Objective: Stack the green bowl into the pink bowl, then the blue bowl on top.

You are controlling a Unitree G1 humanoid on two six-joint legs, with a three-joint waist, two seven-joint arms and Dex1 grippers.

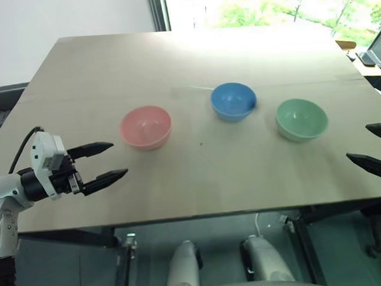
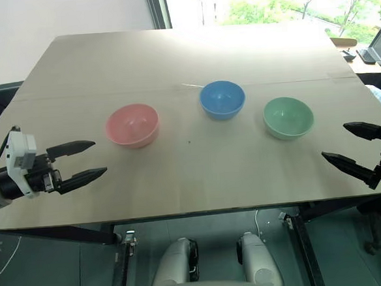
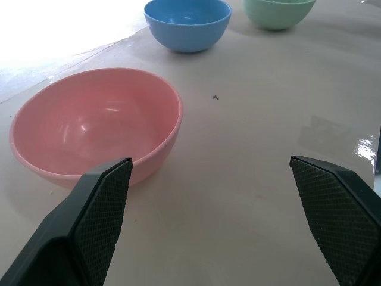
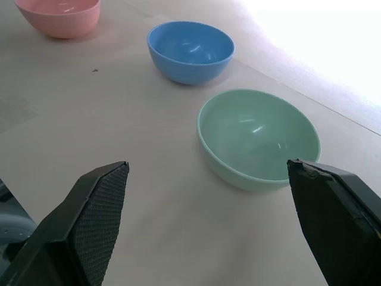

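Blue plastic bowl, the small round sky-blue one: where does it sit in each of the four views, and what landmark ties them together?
Left eye view: the small round sky-blue plastic bowl sits just right of centre, farthest of the three bowls.
Right eye view: upper centre.
Left wrist view: top edge, centre.
Right wrist view: upper middle.
Shared landmark: it stands between the pale salmon-pink plastic bowl and the pale mint-green plastic bowl.

I have my left gripper [image 1: 107, 163] at the near left, its two black fingers spread wide and aimed inward to the right. My right gripper [image 2: 354, 146] mirrors it at the near right, fingers equally parted and empty.
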